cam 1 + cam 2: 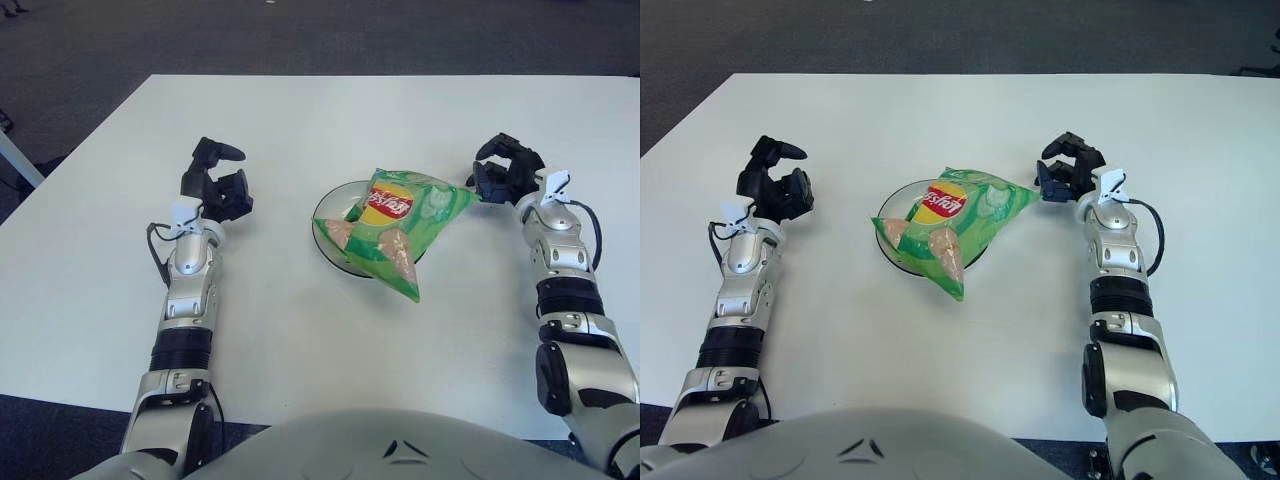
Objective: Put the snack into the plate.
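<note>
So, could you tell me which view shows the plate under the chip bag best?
The left eye view: the plate shows a slightly wider arc of rim left of the chip bag. The right eye view shows the same rim, a little less of it.

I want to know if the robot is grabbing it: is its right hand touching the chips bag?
Cannot tell. In both eye views the right hand sits right at the chip bag's corner, with no clear gap or contact.

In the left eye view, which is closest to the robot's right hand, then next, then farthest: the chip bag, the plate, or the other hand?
From the right hand, nearest first:
1. Chip bag: its right corner is right at the hand's fingers.
2. Plate: under the bag, further to the left, mid-table.
3. Left hand: far across on the table's left side.
</note>
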